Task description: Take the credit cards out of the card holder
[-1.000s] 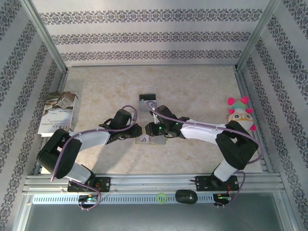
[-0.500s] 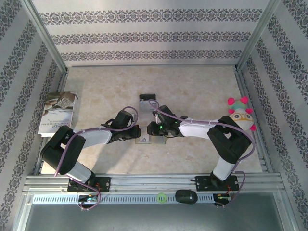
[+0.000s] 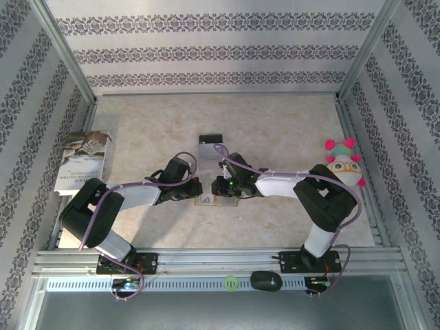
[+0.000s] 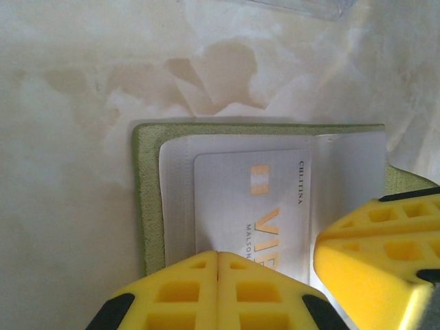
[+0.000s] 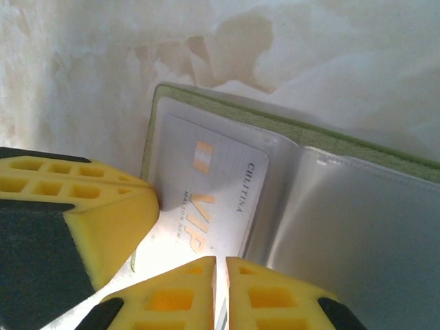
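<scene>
The card holder [image 3: 208, 200] lies open on the table between both grippers, olive rim [image 4: 148, 199] up and clear pockets showing. A pale credit card [image 4: 240, 199] printed VIP sits in its left pocket [image 5: 220, 185]. My left gripper [image 4: 218, 256] is shut, tips pressed together on the near end of that card and pocket. My right gripper [image 5: 221, 263] is shut to a thin slit, its tips on the card's near edge; whether anything is pinched is unclear. A clear plastic box with a black band lies behind the holder.
A printed booklet [image 3: 84, 161] lies at the left wall. A plush toy [image 3: 344, 165] stands at the right wall. The holder's right clear pocket [image 5: 364, 220] shows no card. Metal frame rails edge the table.
The right arm's elbow has swung in towards the middle and its jaws have narrowed. Both grippers stay at the card holder, which has not moved.
</scene>
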Controlling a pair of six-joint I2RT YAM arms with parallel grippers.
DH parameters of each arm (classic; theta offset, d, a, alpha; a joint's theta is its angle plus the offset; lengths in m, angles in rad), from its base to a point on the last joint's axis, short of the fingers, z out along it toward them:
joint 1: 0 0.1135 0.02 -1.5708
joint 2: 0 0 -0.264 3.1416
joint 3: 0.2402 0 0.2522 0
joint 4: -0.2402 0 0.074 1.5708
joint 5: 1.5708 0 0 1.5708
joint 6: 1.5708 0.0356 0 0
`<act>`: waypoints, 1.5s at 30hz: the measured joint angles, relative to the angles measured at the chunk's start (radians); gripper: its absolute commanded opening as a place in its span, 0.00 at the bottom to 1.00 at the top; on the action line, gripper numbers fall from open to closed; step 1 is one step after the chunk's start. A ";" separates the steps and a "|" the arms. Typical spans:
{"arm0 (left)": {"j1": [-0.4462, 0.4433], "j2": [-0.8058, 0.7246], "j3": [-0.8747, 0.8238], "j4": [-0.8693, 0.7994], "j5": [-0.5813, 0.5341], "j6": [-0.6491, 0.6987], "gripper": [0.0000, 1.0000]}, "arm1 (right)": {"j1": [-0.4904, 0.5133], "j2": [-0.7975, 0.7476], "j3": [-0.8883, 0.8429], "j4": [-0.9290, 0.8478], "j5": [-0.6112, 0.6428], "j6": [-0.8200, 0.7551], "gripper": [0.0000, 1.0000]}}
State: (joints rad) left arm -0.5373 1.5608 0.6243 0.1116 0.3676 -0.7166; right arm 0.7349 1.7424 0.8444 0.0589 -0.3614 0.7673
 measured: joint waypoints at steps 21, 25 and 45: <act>0.002 0.005 -0.012 0.030 0.014 -0.030 0.06 | -0.009 0.019 -0.030 0.058 -0.034 0.048 0.00; 0.002 0.005 -0.013 0.032 0.013 -0.033 0.06 | -0.011 0.017 -0.038 0.067 -0.036 0.049 0.00; 0.002 -0.037 -0.039 0.031 0.023 -0.045 0.21 | 0.010 -0.093 -0.054 -0.043 0.091 -0.023 0.14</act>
State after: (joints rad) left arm -0.5358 1.5242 0.5850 0.1425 0.3908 -0.7612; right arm 0.7444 1.6493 0.7902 0.0162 -0.2707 0.7448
